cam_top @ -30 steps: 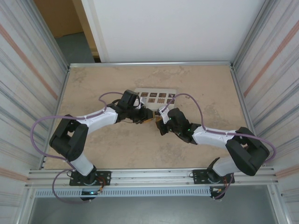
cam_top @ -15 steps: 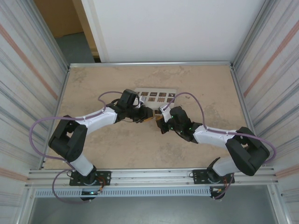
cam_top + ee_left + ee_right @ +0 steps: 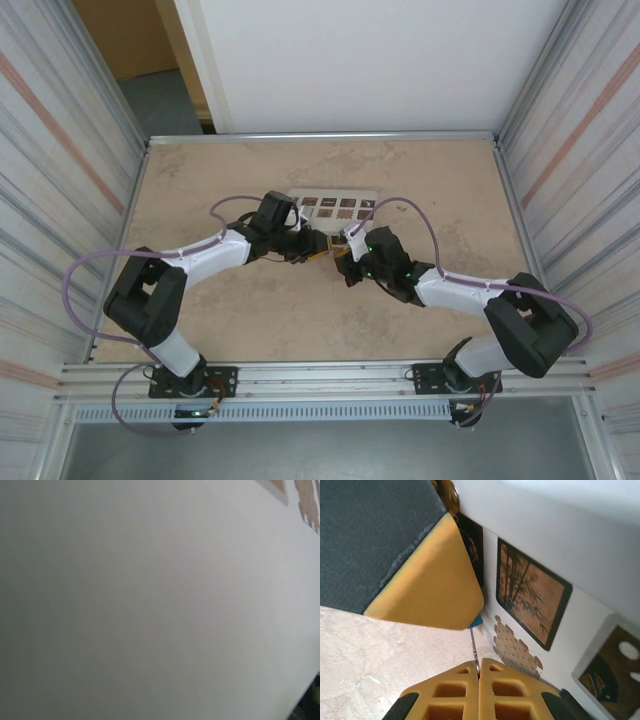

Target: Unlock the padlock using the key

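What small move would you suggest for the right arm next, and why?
Probably push the key gently forward: the right gripper is shut on it, and its tip reaches the blue padlock peeking from behind the left gripper's pad; whether it is seated is hidden.

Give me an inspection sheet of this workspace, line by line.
Surface: beige table, stone-patterned.
Job's things: padlock, blue corner showing under left fingers; key, thin metal shaft.
Clutter: white box with dark pictures, beside the padlock.
Fingers: right fingers shut on key; left fingers' grip unclear.
Cables: purple cables loop along both arms.
Surroundings: ribbed walls, white panel.
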### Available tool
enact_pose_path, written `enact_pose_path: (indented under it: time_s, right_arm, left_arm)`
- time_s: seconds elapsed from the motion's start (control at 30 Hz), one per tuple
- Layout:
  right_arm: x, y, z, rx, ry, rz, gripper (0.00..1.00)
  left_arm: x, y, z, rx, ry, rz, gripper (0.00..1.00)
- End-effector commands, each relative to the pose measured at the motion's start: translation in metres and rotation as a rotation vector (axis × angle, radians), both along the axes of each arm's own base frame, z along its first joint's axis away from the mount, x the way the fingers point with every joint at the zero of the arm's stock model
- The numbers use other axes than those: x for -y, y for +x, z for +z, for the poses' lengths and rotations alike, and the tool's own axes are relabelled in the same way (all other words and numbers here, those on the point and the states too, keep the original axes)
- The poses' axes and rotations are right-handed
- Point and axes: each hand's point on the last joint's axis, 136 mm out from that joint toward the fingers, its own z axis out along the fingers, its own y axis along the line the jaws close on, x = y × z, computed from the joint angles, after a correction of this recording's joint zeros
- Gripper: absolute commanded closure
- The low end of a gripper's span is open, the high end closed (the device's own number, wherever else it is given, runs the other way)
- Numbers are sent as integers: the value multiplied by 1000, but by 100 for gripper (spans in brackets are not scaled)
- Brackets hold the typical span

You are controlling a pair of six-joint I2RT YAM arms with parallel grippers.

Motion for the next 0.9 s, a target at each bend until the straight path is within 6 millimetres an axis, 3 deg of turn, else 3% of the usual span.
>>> enact_pose_path:
  time_s: [0.0,0.57,0.87]
  right_arm:
    - [-3,11,32,81,81,-4,100]
    - [-1,25,34,62,117,30,100]
    - [-9,31,52,63,170,80,100]
  left_arm:
    - [14,-21,35,-7,-100,-98,90]
    - [14,-24,40,-12,-97,-126,90]
    - [14,-25,37,-18,-90,-139,90]
